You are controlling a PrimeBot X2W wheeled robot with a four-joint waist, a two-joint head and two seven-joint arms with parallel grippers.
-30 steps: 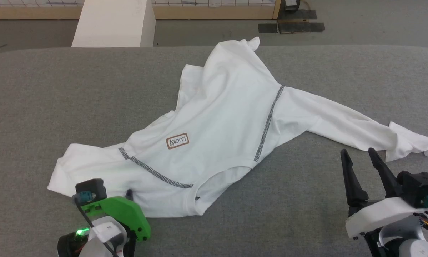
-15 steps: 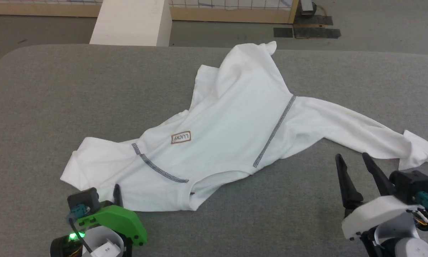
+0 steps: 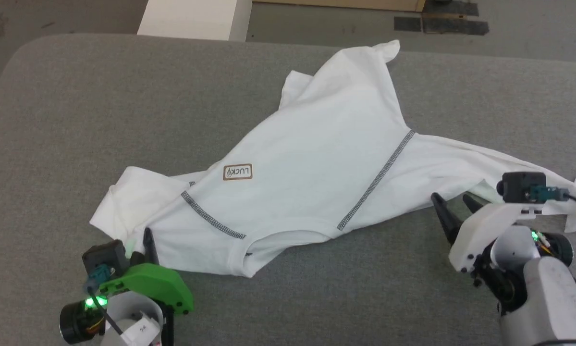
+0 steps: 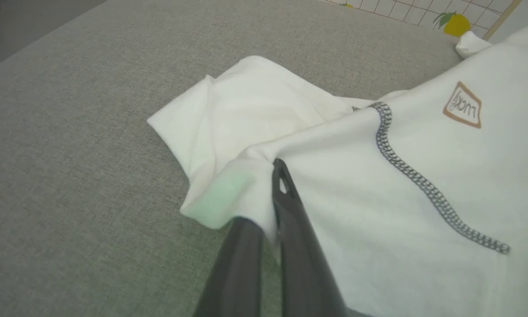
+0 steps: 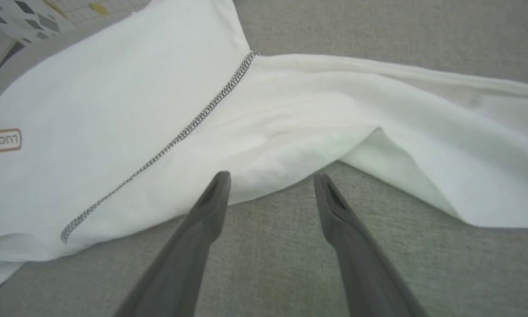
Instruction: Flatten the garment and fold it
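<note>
The shirt [image 3: 316,158] lies rumpled across the middle of the grey table [image 3: 76,120], its neckline towards the robot. The tan patch [image 3: 238,172] faces up between two dark seams [image 3: 376,180]. One long sleeve [image 3: 460,158] runs out to the right, passing behind the right wrist. The other side is bunched in folds at the lower left.

The left gripper [image 3: 146,240] is at that bunched corner. In the left wrist view its fingers [image 4: 290,211] are closed together with a fold of the shirt's edge pinched between them, and the cloth beside them carries a green tint.

The right gripper [image 3: 451,199] sits low over the table just beside the shirt, below the point where the sleeve meets the body. In the right wrist view its fingers [image 5: 202,211] are spread well apart with nothing between them, and their tips reach the cloth's edge. I cannot tell whether they touch it.

A white box [image 3: 196,19] stands beyond the table's far edge.
</note>
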